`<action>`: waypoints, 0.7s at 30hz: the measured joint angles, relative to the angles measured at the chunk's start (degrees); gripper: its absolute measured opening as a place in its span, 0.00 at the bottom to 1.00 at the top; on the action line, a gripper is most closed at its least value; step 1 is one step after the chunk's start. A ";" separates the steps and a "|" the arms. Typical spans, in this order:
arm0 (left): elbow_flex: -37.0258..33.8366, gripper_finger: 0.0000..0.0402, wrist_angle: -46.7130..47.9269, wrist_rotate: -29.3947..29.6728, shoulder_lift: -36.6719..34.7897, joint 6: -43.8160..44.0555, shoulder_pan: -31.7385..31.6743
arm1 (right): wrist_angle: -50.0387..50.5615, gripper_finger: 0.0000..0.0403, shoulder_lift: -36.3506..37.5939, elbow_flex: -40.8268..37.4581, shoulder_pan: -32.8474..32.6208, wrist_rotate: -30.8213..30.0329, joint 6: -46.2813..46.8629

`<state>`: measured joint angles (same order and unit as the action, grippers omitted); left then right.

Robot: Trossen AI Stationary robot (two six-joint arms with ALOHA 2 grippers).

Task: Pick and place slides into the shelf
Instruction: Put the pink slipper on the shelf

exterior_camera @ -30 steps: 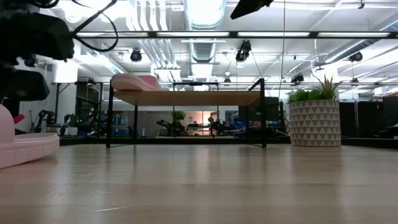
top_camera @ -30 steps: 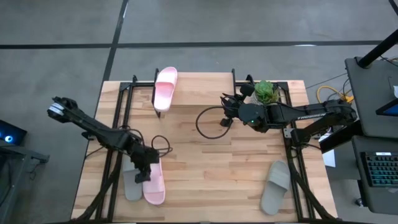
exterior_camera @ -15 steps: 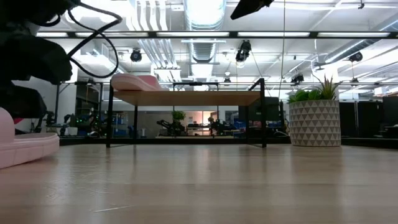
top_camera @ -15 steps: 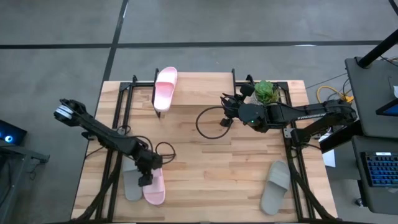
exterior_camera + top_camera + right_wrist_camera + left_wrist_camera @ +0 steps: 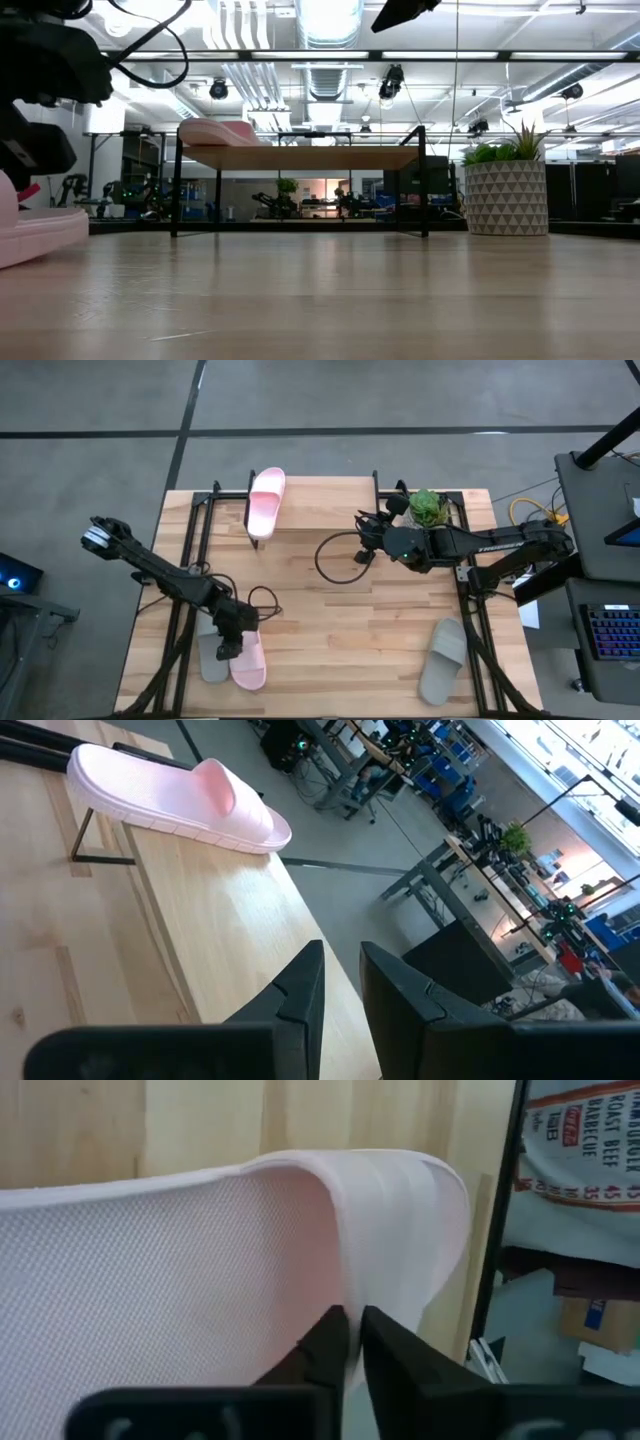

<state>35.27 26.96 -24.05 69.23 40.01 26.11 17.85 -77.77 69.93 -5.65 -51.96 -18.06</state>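
The left gripper (image 5: 348, 1342) has its two dark fingers (image 5: 325, 1342) pinched on the wide strap of a pink slide (image 5: 200, 1270). The strap edge sits right in the thin slot between the tips, and up close the foam has a fine dimpled mesh texture with a smooth rounded rim curling over just past the fingertips. From above, that gripper (image 5: 232, 642) is down on the near-left part of the table (image 5: 340, 620), on the pink slide (image 5: 250, 660), with a grey slide (image 5: 211, 656) lying flat alongside it, touching or nearly so. The left arm runs out long and low from its base at the table's left edge, elbow bent, wrist tipped down onto the sandal, cable looping beside it.

The right gripper (image 5: 338, 985) has its fingers close together with only a narrow gap, pinching nothing. Beyond its tips is the shelf (image 5: 225, 935), a pale wooden plank top on thin black legs, and at the plank's far end lies the other pink slide (image 5: 180, 795), chunky, with a ridged sole edge. From overhead the right arm is stretched out across the back of the table with the gripper (image 5: 366, 542) hovering by the shelf's right end, next to a potted plant (image 5: 428, 507). The second grey slide (image 5: 442, 659) lies alone at the near-right, well away from both grippers.
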 joint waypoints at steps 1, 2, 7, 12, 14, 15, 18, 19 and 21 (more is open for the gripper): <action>0.00 0.02 -0.04 -0.18 -0.02 -0.02 -0.02 | 0.00 0.15 0.01 0.00 0.00 0.00 0.00; 0.00 0.03 -0.03 -0.16 -0.01 -0.02 -0.02 | 0.02 0.15 0.01 0.00 0.00 0.00 0.00; -0.04 0.14 -1.17 -2.03 0.39 -0.13 -0.02 | 0.22 0.15 -0.01 0.00 0.00 -0.02 -0.13; -0.04 0.30 -1.62 -4.38 0.39 -0.13 -0.14 | 0.24 0.15 0.01 0.00 0.00 -0.09 -0.13; -0.04 0.36 -2.27 -4.75 0.39 -0.11 -0.15 | 0.22 0.15 0.01 0.00 0.00 -0.11 -0.13; -0.04 0.39 -2.66 -4.89 0.39 -0.04 -0.15 | 0.22 0.15 -0.01 0.00 0.00 -0.09 -0.13; -0.04 0.46 -3.65 -4.90 0.44 -0.04 -0.15 | 0.23 0.15 -0.01 0.00 0.00 -0.09 -0.12; -0.06 0.47 -4.41 -4.91 0.69 -0.01 -0.15 | 0.24 0.15 0.01 0.00 0.00 -0.09 -0.08; -0.08 0.50 -5.40 -4.90 1.26 0.02 -0.15 | 0.33 0.15 0.01 0.00 0.00 -0.09 -0.10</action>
<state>35.18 21.56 -28.95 70.49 40.03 25.96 18.18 -77.76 69.93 -5.65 -52.05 -18.16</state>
